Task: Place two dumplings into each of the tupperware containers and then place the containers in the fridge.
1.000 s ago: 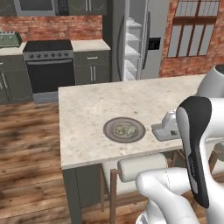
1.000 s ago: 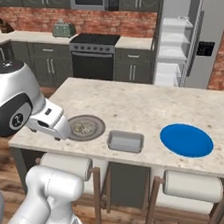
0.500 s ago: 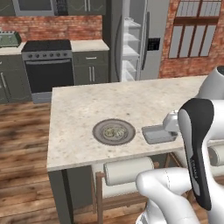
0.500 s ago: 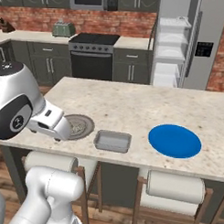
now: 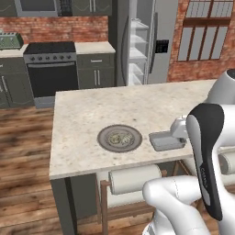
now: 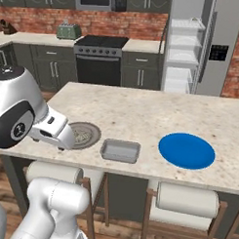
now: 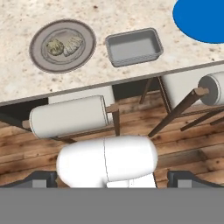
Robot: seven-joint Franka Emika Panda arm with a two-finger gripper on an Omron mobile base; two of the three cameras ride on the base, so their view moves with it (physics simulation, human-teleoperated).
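Both base views have slid sideways with the driving base; pincer point(image 7: 111, 175) open above stools; one tupperware container point(image 7: 134, 47) beside round grey plate point(image 7: 62, 45) holding two visible dumplings point(image 7: 64, 45) on worktop point(image 5: 92, 110)

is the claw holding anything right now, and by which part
Nothing is held: the claw is open above the floor, and the dumplings sit on the grey plate.
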